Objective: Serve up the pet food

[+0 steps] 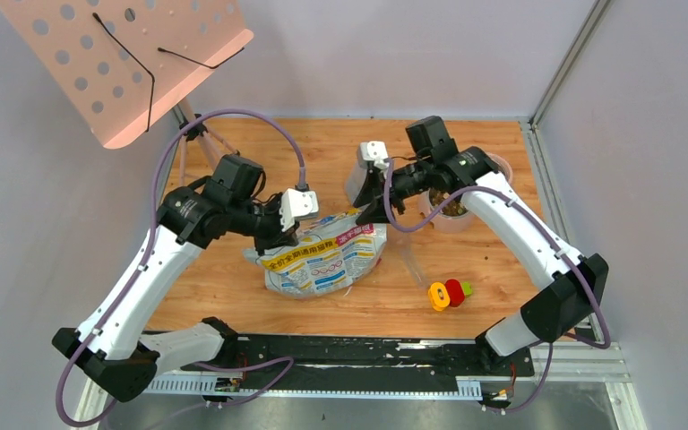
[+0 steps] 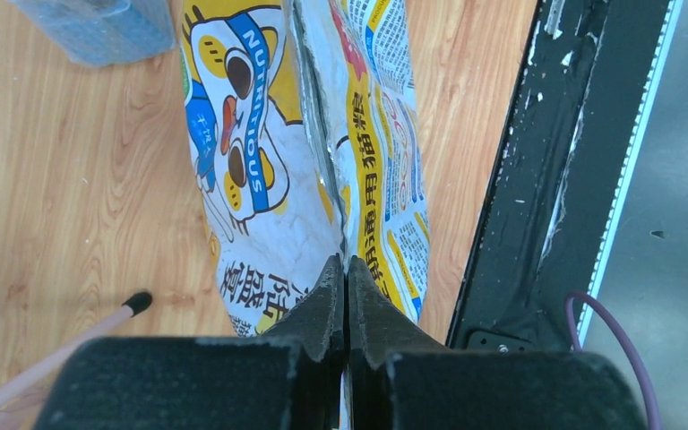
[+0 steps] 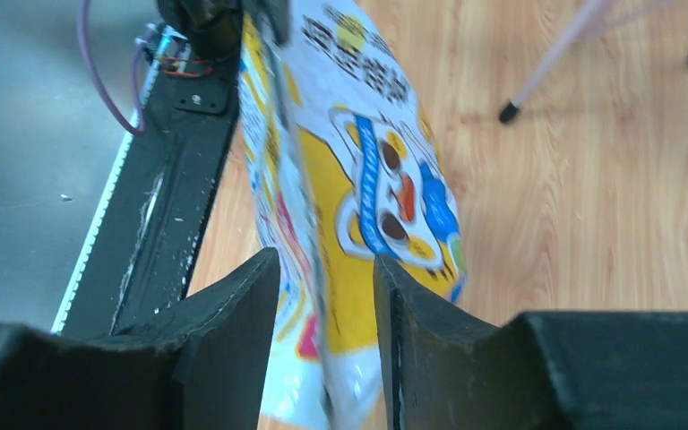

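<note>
Pet food (image 1: 453, 207) is showing only as some brown pieces in the bowl (image 1: 439, 226) just behind my right gripper (image 3: 325, 262), under its wrist. The rest, I judge, is sitting inside the bag (image 1: 322, 260), where I cannot see it.

The bag is stretching between my two grippers, and its belly is resting on the table (image 1: 233, 305). My left gripper (image 2: 346, 269) is clenched on one thin edge of the bag, right at the fingertips. My right gripper is released: its jaws are standing apart and the other edge of the bag is passing between them, but they are not pinching it.

This is where I am seeing the danger. Only one side is carrying the bag now. If I am lifting or pulling with the left gripper alone, the glossy film may be slipping out from such a small bite, and the bag would be dropping back. If my right gripper is closing on one layer only, or too near the corner, the film may be tearing instead of opening. If the bag is tipping while it is not over the bowl behind my right gripper, the pet food may be pouring on the table below both grippers.
</note>
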Robot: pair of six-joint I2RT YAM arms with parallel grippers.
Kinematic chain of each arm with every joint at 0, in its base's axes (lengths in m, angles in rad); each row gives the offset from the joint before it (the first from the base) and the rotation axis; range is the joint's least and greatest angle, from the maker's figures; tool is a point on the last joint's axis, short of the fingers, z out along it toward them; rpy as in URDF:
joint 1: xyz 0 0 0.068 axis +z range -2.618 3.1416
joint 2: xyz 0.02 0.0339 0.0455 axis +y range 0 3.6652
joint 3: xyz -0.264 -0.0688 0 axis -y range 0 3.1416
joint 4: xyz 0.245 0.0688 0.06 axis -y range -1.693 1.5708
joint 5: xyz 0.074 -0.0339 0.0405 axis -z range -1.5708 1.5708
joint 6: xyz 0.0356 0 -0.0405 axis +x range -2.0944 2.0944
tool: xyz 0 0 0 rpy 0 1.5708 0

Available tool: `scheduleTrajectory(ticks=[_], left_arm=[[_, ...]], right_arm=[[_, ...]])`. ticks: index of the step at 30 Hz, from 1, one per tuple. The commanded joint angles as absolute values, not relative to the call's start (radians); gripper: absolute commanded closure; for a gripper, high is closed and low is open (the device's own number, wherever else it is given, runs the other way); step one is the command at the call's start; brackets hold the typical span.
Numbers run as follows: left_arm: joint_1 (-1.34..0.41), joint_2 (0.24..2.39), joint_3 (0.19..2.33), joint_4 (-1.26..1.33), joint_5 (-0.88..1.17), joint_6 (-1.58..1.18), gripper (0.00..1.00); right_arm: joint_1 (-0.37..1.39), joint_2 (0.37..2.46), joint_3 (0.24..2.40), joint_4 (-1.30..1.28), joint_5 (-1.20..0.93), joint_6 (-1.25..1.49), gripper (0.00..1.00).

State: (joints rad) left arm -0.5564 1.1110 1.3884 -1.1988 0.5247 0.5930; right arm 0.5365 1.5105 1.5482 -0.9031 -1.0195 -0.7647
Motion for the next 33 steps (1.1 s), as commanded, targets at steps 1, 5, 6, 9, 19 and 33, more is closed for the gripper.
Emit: scheduleTrajectory(ticks=[1, 5, 6, 9, 19, 33], left_arm=[[-0.548, 1.133, 1.476, -1.166, 0.578, 0.527, 1.00], [-0.549, 1.156, 1.511, -1.140, 0.610, 0.489, 1.00], [-0.547, 1.157, 1.513, -1.132, 0.614, 0.485, 1.00], [-0.548, 1.158, 1.510, -1.124, 0.615, 0.475, 1.00], [-0.523, 1.170, 1.585, -1.208, 0.593, 0.523, 1.00], [-0.411, 0.982, 1.451, -1.493, 0.399, 0.757, 1.00]], right_arm=[[0.621, 1.552, 1.580, -0.790, -1.100, -0.715, 0.55], [0.656, 1.590, 1.575, -0.666, -1.142, -0.603, 0.54], [0.661, 1.599, 1.575, -0.633, -1.148, -0.574, 0.54], [0.676, 1.621, 1.594, -0.599, -1.153, -0.529, 0.57], [0.652, 1.631, 1.562, -0.638, -1.117, -0.555, 1.00], [0.510, 1.557, 1.616, -0.744, -1.094, -0.657, 1.00]])
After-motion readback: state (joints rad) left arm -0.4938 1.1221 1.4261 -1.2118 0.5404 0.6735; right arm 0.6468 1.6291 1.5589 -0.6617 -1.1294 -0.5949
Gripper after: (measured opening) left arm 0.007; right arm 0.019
